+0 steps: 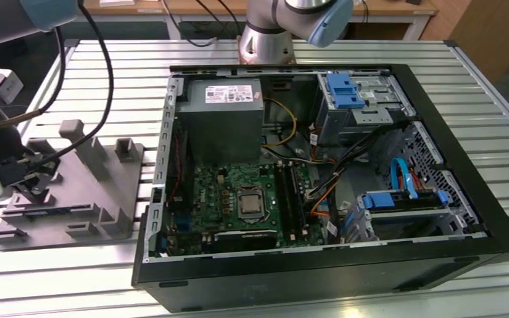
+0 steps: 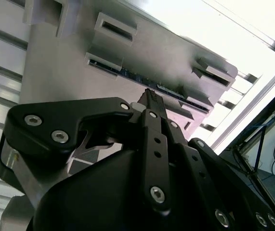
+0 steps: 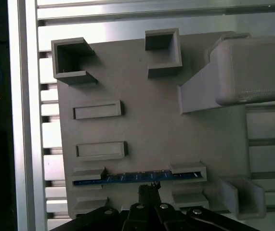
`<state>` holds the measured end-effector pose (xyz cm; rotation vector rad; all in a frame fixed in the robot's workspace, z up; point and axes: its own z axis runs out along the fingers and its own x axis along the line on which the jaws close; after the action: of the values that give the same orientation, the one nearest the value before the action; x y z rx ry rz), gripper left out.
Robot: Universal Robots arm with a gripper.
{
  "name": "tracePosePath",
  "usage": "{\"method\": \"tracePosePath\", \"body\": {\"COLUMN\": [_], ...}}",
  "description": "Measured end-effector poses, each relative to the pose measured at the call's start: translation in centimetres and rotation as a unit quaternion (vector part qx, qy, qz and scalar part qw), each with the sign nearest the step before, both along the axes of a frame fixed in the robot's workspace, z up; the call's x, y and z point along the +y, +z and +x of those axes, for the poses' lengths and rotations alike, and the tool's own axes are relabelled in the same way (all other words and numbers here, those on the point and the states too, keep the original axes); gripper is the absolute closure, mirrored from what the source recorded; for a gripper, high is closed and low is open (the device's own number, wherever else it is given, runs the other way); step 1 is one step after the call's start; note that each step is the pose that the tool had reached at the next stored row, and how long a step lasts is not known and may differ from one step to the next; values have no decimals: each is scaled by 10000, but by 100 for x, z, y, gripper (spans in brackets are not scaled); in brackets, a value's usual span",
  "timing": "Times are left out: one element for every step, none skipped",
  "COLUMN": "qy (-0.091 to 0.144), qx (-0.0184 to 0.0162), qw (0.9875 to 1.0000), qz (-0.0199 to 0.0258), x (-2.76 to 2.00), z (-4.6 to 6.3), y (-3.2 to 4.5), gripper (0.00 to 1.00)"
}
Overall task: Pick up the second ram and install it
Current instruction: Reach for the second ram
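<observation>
The end effector point(image 1: 36, 194) is hanging low over the near edge of a grey holding fixture point(image 1: 95, 185), which is lying on the slatted metal table point(image 1: 104, 66) at the exterior view's left. The second ram point(image 1: 47, 212) is standing on edge in that fixture, seated between two small raised brackets along the fixture's near side, its bluish strip showing between them.

In the first wrist view, the end effector point(image 3: 149, 188) is pointing at the middle of the ram point(image 3: 127, 178), with its two fingers drawn together and no gap showing between the tips. The tips are sitting right at the stick's edge, but it is not clear whether they are touching it. The second wrist view is showing the same thing from the side: the end effector point(image 2: 151, 98) is reaching the ram point(image 2: 168, 90) at the fixture point(image 2: 79, 72).

To the exterior view's right, right beside the fixture, an open computer case point(image 1: 325, 271) is lying on the table, with the green board point(image 1: 223, 192) and its long black slots point(image 1: 288, 199) facing up.
</observation>
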<state>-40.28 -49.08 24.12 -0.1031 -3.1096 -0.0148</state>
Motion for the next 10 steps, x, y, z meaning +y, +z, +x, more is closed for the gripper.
{"method": "tracePosePath", "body": {"qy": [2,3,4,3,4,4,4,4,4,4], "qx": [0,0,0,0,0,0,0,1,1,1], "qw": [10000,10000,10000,10000,10000,10000,10000,10000,10000,10000], "qz": [-4,-5,-5,-6,-5,-5,-6,-6,-6,-6], "x": [-1,0,0,0,0,0,0,0,0,0], "z": [0,0,0,-1,-1,-2,-3,-3,-3,-3], "y": [-18,-36,-55,-72,-91,-104,-109,-109,-109,-110], "gripper": [90,90,90,90,90,90,90,90,90,90]}}
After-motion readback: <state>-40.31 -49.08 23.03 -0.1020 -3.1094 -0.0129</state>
